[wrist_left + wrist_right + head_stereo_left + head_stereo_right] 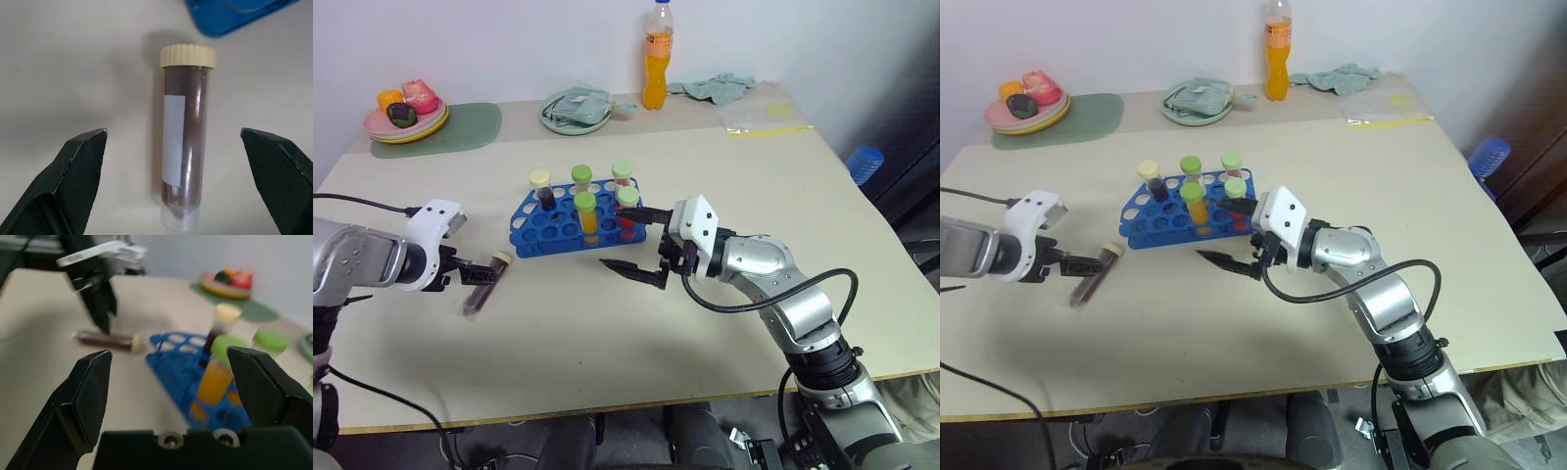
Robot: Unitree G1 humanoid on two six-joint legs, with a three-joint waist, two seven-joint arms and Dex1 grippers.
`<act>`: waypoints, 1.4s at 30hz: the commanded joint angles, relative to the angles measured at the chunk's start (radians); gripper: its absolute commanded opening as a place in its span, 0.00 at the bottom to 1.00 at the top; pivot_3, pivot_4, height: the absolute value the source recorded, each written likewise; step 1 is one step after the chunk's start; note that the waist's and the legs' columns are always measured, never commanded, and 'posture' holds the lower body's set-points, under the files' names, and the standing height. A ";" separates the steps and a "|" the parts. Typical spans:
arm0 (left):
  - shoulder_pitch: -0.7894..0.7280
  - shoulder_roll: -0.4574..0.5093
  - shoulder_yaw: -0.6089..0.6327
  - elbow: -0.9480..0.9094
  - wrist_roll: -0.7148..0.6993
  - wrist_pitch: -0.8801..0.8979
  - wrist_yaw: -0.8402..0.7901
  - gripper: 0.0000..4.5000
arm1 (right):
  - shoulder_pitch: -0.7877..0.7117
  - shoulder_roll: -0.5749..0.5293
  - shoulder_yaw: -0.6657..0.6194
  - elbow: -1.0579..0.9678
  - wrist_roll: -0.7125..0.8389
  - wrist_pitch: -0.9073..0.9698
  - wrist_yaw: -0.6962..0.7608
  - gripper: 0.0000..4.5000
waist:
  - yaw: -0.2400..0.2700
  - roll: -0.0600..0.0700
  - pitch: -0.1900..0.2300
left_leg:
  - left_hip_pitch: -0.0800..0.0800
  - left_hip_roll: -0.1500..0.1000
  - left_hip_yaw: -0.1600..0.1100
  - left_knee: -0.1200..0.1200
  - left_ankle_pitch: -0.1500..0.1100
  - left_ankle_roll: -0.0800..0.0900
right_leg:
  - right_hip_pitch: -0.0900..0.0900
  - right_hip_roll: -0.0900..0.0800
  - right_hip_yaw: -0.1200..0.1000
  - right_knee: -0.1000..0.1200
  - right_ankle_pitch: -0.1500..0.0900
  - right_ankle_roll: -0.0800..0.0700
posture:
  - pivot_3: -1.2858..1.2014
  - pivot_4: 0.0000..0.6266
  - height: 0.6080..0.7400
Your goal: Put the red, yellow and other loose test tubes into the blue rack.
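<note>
Tubes first. One brown tube (482,284) with a cream cap lies flat on the table (607,333), just to the left of the blue rack (570,223). Its cap end points toward the rack. This looks like the last loose tube.

In the rack five tubes stand up. One has a cream cap (540,179) and dark stuff inside. Four have green caps, one of them over a yellow tube (586,217) and another over a red tube (627,210). What is in the two back ones is hard to make out from here.

So most of the job looks done. The brown tube on the table is what is left.

The left gripper (178,183) hangs right over that tube, pointing down at it. Its two fingers are spread wide, one on each side of the tube, and they are not touching it. It holds nothing.

The right gripper (631,241) is just beside the right end of the rack, pointing toward it. Its fingers are spread apart too, and nothing is between them.

Farther back, near the wall, stand an orange bottle (656,57), a green dish (574,110), a plate of toy food (406,110) and a cloth (717,88). They are well apart from the rack.
</note>
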 commanded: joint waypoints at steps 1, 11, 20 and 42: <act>-0.052 -0.028 -0.062 0.042 0.058 0.014 0.003 1.00 | 0.008 0.002 0.005 -0.062 0.000 -0.009 -0.006 0.92 | 0.003 0.000 0.000 | 0.000 0.000 0.000 0.000 0.000 0.000 | 0.000 0.000 0.000 0.000 0.000 0.000 | 0.52 0.24 1.00; -0.066 -0.057 -0.087 0.093 0.124 0.005 -0.020 0.60 | 0.028 0.029 0.024 -0.073 -0.019 -0.006 -0.046 0.93 | 0.004 -0.001 0.000 | -0.002 0.000 -0.001 0.001 0.000 0.000 | -0.001 0.000 0.000 0.000 0.000 0.000 | 0.52 0.24 1.00; 0.036 -0.073 0.121 0.119 0.190 -0.147 0.032 0.17 | 0.027 0.025 0.026 -0.061 -0.013 -0.009 -0.036 0.93 | 0.001 -0.001 0.000 | -0.002 0.000 -0.001 0.001 0.000 0.000 | -0.001 0.000 0.000 0.000 0.000 0.000 | 0.52 0.24 1.00; 0.411 -0.897 0.089 -0.236 0.541 -1.454 0.370 0.17 | 0.141 0.021 -0.009 -0.041 -0.040 0.010 -0.124 0.93 | 0.037 -0.008 -0.004 | -0.004 -0.001 0.003 0.005 0.000 0.000 | 0.000 -0.002 0.000 -0.004 0.003 0.002 | 0.52 0.24 1.00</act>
